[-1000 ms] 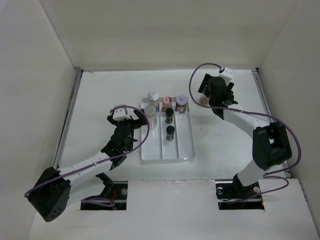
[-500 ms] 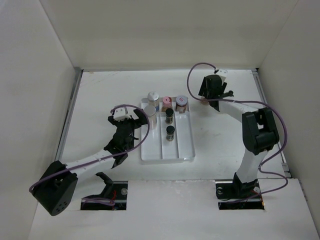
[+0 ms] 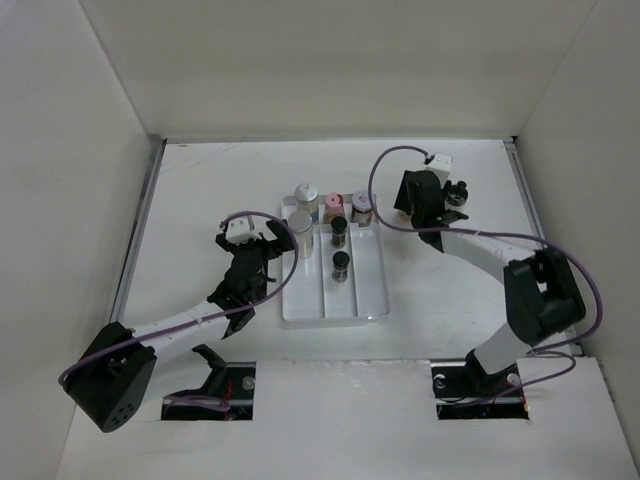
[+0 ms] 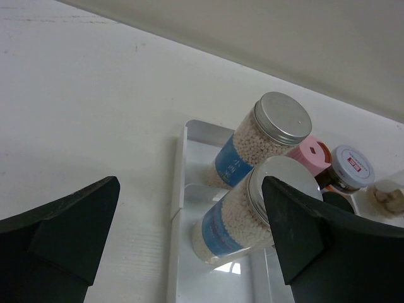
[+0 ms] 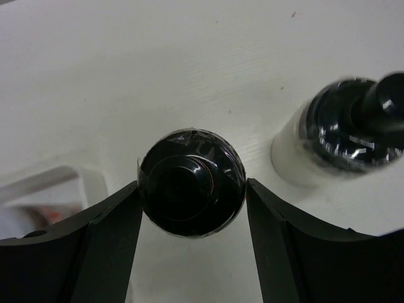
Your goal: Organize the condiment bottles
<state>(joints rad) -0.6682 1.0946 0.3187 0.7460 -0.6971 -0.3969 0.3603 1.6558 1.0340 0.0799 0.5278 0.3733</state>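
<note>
The white tray (image 3: 365,290) holds several condiment bottles: two silver-capped jars of pale beads (image 3: 306,192) (image 3: 300,222), a pink-capped one (image 3: 333,203), a pinkish-lidded one (image 3: 363,206) and two black-capped ones (image 3: 339,225) (image 3: 341,262). My left gripper (image 3: 272,238) is open beside the tray's left rim; in its wrist view the gripper (image 4: 189,183) frames the nearer beaded jar (image 4: 243,218). My right gripper (image 3: 408,207) is shut on a black-capped bottle (image 5: 192,183) just right of the tray. Another black-capped bottle (image 3: 458,190) (image 5: 350,126) stands on the table beside it.
White walls close in the table on the left, back and right. The tray's corner (image 5: 57,183) shows left of the held bottle. The front end of the tray's compartments (image 3: 335,300) holds nothing.
My right wrist has swung and shifted a little toward the tray, uncovering the second black-capped bottle on its right. The left arm has barely moved.
</note>
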